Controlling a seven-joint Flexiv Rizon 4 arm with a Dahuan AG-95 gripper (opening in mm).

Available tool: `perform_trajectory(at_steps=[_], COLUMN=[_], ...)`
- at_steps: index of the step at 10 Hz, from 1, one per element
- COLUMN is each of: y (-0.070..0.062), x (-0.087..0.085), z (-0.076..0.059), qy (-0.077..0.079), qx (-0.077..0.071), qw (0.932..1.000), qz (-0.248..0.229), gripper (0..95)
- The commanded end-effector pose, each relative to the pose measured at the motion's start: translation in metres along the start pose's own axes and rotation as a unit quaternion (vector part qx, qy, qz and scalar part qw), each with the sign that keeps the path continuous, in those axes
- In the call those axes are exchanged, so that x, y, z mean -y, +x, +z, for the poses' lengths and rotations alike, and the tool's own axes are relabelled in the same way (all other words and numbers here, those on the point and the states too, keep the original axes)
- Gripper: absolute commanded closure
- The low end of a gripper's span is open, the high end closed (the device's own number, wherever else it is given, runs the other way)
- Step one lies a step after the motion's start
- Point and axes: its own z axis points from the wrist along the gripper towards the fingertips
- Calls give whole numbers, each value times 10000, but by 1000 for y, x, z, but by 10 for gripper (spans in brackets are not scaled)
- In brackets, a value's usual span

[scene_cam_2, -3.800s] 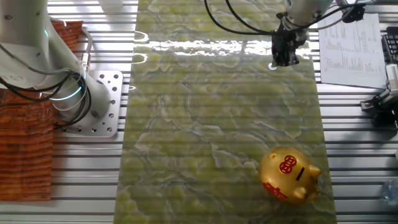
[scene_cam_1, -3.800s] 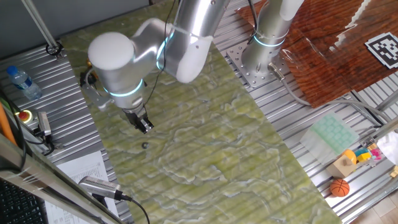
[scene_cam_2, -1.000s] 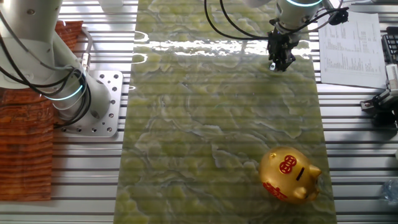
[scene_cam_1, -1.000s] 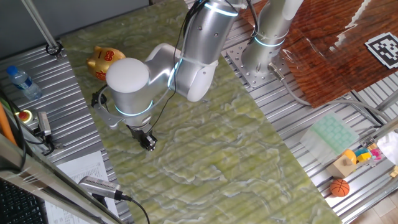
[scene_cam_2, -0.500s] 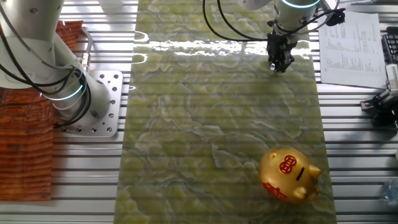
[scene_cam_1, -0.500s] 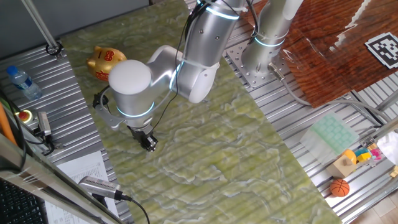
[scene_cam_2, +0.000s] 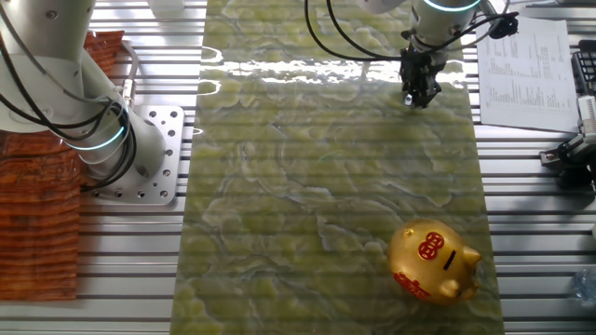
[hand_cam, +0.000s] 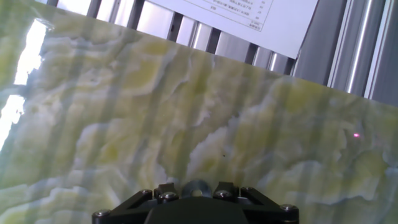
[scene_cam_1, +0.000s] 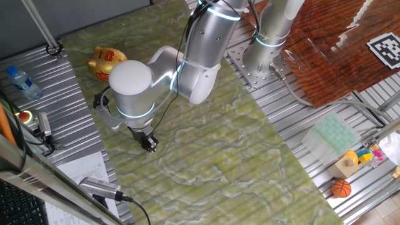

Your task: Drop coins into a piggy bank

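The gold piggy bank with red markings [scene_cam_1: 103, 61] stands near the far left corner of the green marbled mat; in the other fixed view the piggy bank [scene_cam_2: 433, 262] is at the lower right, slot up. My gripper [scene_cam_1: 149, 144] points down at the mat near its left edge, well away from the pig, and the gripper [scene_cam_2: 411, 97] shows at the top right. In the hand view a small grey coin [hand_cam: 196, 188] sits between the fingertips at the bottom edge, with the gripper [hand_cam: 195, 189] shut on it just above the mat.
A printed paper sheet [scene_cam_2: 521, 65] lies beside the mat close to the gripper. A second arm's base [scene_cam_2: 140, 154] stands at the mat's other side. A water bottle [scene_cam_1: 24, 81], an orange basketball [scene_cam_1: 341, 188] and toys [scene_cam_1: 359, 157] lie off the mat.
Since the oldest frames the arm has shifted and come down over the coin that lay on the mat, uncovering the piggy bank. Over the last second it has barely moved.
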Motion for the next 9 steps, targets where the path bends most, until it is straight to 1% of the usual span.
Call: perform_trajectory(at_steps=[1,9], y=[0,0], x=[0,0], z=[1,1], qy=[-6,-9], qx=[-8,-28], qw=[10000,10000], qz=[51,12], gripper=[570,570])
